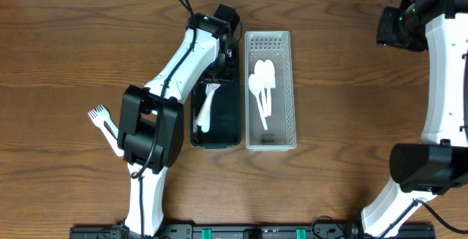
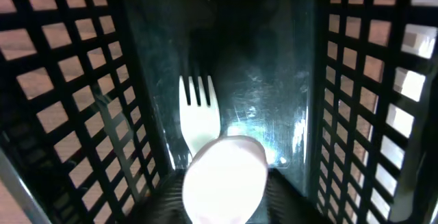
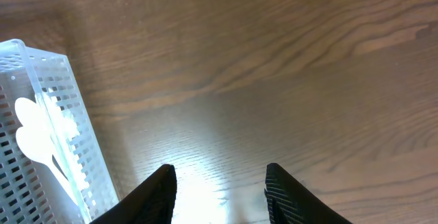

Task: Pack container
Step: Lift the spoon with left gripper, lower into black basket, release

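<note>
Left fingers apparently pinch a fork lying lengthwise in the narrow basket, tines toward the desk's back edge. Right fingers are spread.

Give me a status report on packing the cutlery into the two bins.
Done: white spoons lie in the clear bin.

In hand: the left gripper is down inside the black bin with a white fork. Whether it grips the handle is unclear.

Left: two loose forks lie on the table, outside both bins.

The right gripper is open and empty.
</note>
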Motion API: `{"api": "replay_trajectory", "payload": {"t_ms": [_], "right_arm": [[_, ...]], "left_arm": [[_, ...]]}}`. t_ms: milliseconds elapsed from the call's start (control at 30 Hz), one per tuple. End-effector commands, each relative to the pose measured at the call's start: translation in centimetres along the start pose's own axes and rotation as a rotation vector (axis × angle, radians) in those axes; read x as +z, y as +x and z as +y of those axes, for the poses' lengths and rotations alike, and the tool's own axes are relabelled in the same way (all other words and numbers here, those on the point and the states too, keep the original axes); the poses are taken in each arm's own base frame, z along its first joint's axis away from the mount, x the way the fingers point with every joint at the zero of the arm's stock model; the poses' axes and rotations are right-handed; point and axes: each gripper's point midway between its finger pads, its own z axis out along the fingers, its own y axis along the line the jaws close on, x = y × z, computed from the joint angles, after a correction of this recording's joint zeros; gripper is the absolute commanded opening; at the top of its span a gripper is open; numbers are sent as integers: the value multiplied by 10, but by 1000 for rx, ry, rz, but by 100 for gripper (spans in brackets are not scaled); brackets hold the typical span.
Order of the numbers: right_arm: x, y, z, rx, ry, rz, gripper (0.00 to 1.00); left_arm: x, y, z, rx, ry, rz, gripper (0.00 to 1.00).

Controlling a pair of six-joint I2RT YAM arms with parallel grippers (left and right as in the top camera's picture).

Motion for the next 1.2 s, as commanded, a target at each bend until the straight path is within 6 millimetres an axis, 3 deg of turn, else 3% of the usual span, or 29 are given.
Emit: {"api": "replay_trajectory", "payload": {"t_ms": [0,200,300,400,500,567,633,700,800,900,1033,1167], "right_arm": [[0,0,-3,-2,14,-2,45],[0,0,-3,-2,14,-1,45],[0,1,-3,-2,15,3,45],[0,2,-3,-2,16,6,46],[0,2,-3,-2,16,6,46],[0,2,-3,-2,16,6,46],[0,2,-3,-2,16,6,46],[0,2,-3,-2,16,6,46],[0,2,-3,-2,16,5,46],[0,-1,-3,-1,14,-5,46],[0,-5,-2,0,10,-20,46],[0,-3,-2,8,11,-14,46]], "left_arm": [[-2,1,1,-9,-3,0,58],[-13,1,2,20,-6,-19,61],[-44,-3,5,24,-9,-88,61],[-97,-7,20,5,-38,-222,62],[-149,-2,50,-52,-72,-346,64],[-182,12,87,-131,-90,-396,67],[-199,30,123,-227,-106,-398,68],[-208,58,171,-385,-134,-364,68],[-205,95,225,-591,-168,-299,68],[-187,123,267,-781,-184,-248,70],[-136,138,283,-895,-89,-166,70],[-71,164,295,-961,-100,-74,72]]}}
